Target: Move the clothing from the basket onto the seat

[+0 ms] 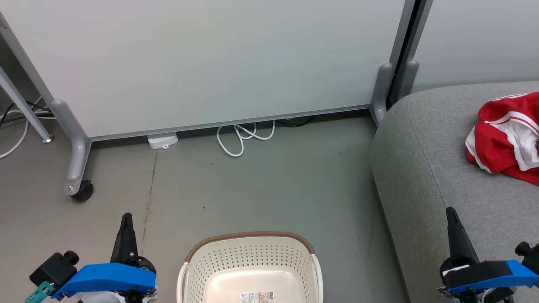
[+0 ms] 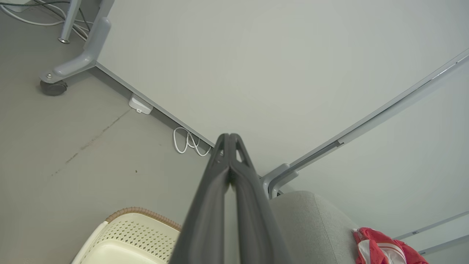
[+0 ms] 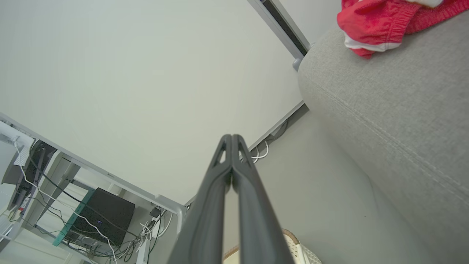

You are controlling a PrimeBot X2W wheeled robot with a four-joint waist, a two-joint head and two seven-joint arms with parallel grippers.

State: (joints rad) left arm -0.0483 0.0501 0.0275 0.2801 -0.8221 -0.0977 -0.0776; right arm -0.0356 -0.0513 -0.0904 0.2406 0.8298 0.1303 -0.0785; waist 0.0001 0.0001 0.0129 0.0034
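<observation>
The cream perforated basket with a brown rim stands on the floor at the bottom middle; what I see of its inside holds only a label. Red clothing with white trim lies bunched on the grey seat at the right. My left gripper is shut, held above the floor left of the basket. My right gripper is shut with nothing in it, over the seat's front part, well short of the clothing. In the left wrist view the clothing shows on the seat.
A pale partition panel on wheeled grey feet stands behind. A white cable coil and a white adapter lie at its base. Bare grey floor separates basket and seat. A desk with cables shows in the right wrist view.
</observation>
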